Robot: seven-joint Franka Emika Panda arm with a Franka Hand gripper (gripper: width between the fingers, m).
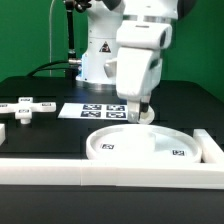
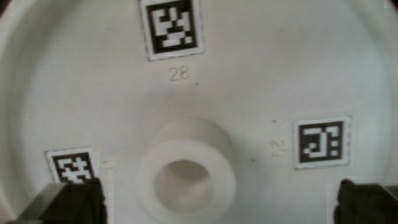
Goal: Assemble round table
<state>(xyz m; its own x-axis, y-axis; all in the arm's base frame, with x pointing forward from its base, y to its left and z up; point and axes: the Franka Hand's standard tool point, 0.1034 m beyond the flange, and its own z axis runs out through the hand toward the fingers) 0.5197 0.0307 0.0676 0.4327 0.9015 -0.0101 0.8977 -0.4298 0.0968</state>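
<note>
Fingers [image 2: 368, 203] spread, poised over disc [image 2: 107, 90], hub [image 2: 187, 180] between them

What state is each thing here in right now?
Gripper: open, holding nothing, low over the disc.
Disc: lying flat, rim up, not gripped.
Centre socket: empty, no post in it.
Cross-shaped piece: lying loose, apart from the disc.
Marker board: flat on the table.
</note>
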